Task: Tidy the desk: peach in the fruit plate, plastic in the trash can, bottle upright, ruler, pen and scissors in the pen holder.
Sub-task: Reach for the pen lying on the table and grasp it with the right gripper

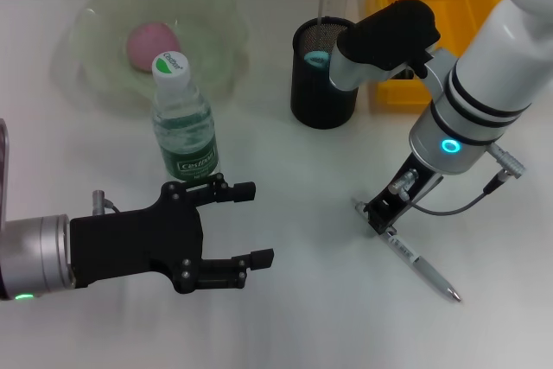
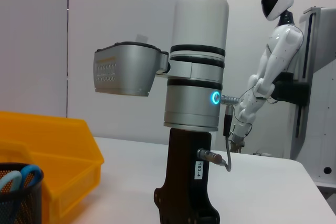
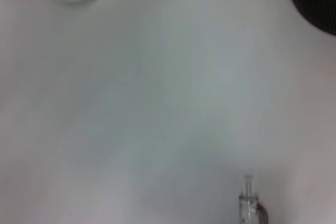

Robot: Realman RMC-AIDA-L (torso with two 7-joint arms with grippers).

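Left tool [image 1: 257,224] open, hovering; right tool [image 1: 377,215] lowered to the table.

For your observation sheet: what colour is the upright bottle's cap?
White with green lettering on the bottle's cap, best seen in the head view.

Clear plastic bottle [image 1: 184,124]; black mesh pen holder [image 1: 322,73]; matt table [image 1: 311,300].

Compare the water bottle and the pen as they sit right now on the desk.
The water bottle stands upright; the pen lies flat. The bottle is wide, with a green label and white cap; the pen is thin and pale. The bottle stands just beyond the left gripper, untouched; the pen's upper end is right at the right gripper. Both are clear plastic on the white desk.
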